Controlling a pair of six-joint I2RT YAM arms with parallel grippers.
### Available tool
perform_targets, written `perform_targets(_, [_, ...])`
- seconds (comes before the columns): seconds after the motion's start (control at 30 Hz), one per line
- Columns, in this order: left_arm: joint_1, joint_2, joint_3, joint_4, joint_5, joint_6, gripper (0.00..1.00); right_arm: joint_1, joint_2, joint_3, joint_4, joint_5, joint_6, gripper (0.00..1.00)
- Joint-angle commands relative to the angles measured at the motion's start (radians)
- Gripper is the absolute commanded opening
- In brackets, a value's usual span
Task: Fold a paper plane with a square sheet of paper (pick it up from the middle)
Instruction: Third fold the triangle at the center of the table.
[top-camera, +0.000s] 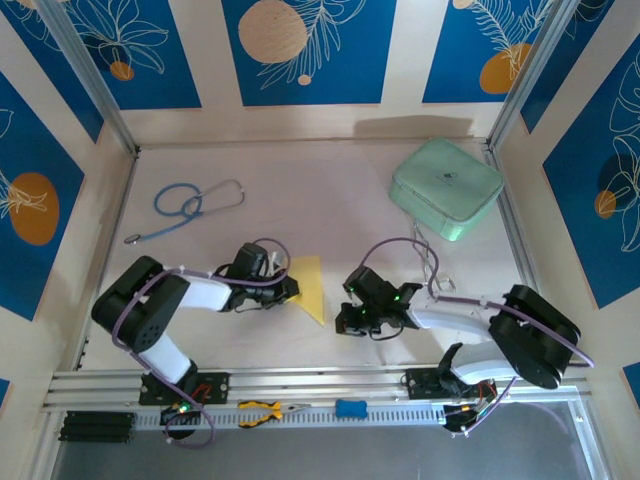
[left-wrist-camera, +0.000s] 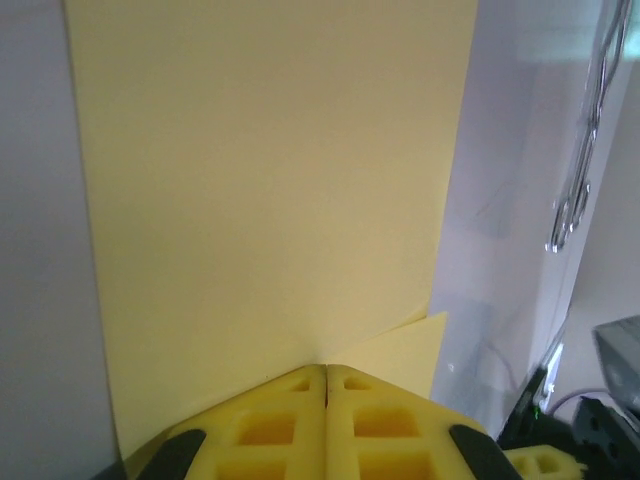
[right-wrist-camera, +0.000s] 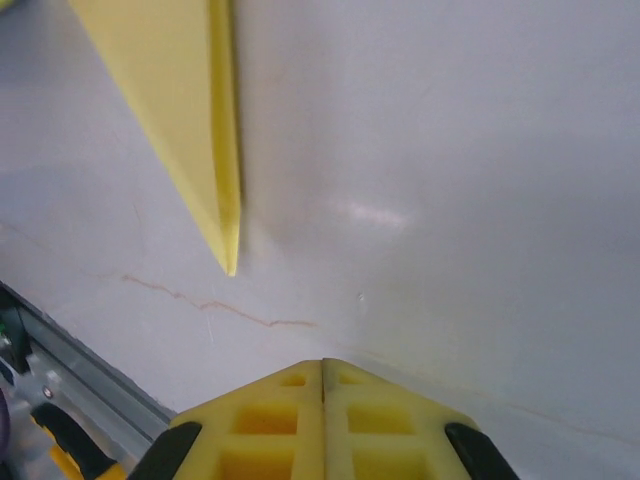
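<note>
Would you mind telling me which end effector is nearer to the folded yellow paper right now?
Left. The left end effector, shut, meets the edge of the folded yellow paper; the right end effector, also shut, lies off its sharp tip with a clear gap between.

The paper plane (top-camera: 311, 287) is pale yellow, the case (top-camera: 446, 188) mint green.

paper plane (top-camera: 311, 287) mid-table; case (top-camera: 446, 188) behind it, right; stethoscope (top-camera: 190, 205) behind, left
</note>
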Motion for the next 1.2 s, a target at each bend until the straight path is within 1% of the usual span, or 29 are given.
perform_targets(0.0, [-0.026, -0.084, -0.062, 0.030, -0.121, -0.107, 0.06, -0.053, -0.030, 0.024, -0.027, 0.061, 0.038, 0.09])
perform_targets(0.07, [-0.038, -0.153, -0.049, -0.019, -0.154, -0.099, 0.14, -0.070, -0.025, 0.028, 0.001, 0.055, 0.042, 0.12])
perform_targets(0.13, [-0.038, -0.208, -0.035, -0.061, -0.165, -0.083, 0.18, -0.071, -0.010, 0.047, 0.026, 0.042, 0.034, 0.15])
perform_targets(0.17, [-0.038, -0.229, -0.027, -0.085, -0.167, -0.070, 0.22, -0.066, 0.002, 0.062, 0.034, 0.033, 0.027, 0.17])
perform_targets(0.2, [-0.038, -0.246, -0.020, -0.111, -0.167, -0.058, 0.27, -0.061, 0.017, 0.079, 0.035, 0.026, 0.018, 0.19])
perform_targets(0.27, [-0.032, -0.264, -0.011, -0.157, -0.167, -0.032, 0.32, -0.047, 0.044, 0.115, 0.027, 0.022, -0.002, 0.25])
perform_targets(0.33, [-0.017, -0.278, -0.006, -0.209, -0.162, -0.008, 0.37, -0.033, 0.073, 0.147, 0.024, 0.027, -0.013, 0.30])
perform_targets(0.43, [0.022, -0.313, -0.003, -0.271, -0.144, 0.037, 0.47, -0.017, 0.123, 0.190, 0.026, 0.025, -0.032, 0.35])
perform_targets(0.57, [0.082, -0.328, 0.012, -0.355, -0.099, 0.099, 0.51, -0.001, 0.211, 0.261, 0.018, 0.037, -0.064, 0.37])
perform_targets(0.67, [0.122, -0.349, -0.005, -0.357, -0.065, 0.110, 0.56, 0.002, 0.279, 0.321, -0.008, 0.033, -0.093, 0.38])
perform_targets(0.73, [0.145, -0.349, -0.009, -0.357, -0.028, 0.123, 0.57, -0.002, 0.310, 0.349, -0.024, 0.044, -0.103, 0.38])
perform_targets(0.8, [0.169, -0.341, -0.011, -0.354, 0.008, 0.136, 0.58, -0.007, 0.334, 0.375, -0.023, 0.033, -0.120, 0.35])
perform_targets(0.93, [0.200, -0.304, 0.004, -0.344, 0.078, 0.154, 0.57, -0.012, 0.345, 0.386, -0.012, 0.026, -0.135, 0.17])
perform_targets(1.0, [0.208, -0.283, 0.008, -0.322, 0.110, 0.154, 0.57, -0.020, 0.339, 0.376, 0.008, 0.003, -0.138, 0.11])
perform_targets(1.17, [0.214, -0.233, 0.022, -0.260, 0.165, 0.133, 0.58, -0.041, 0.288, 0.310, 0.093, -0.060, -0.140, 0.08])
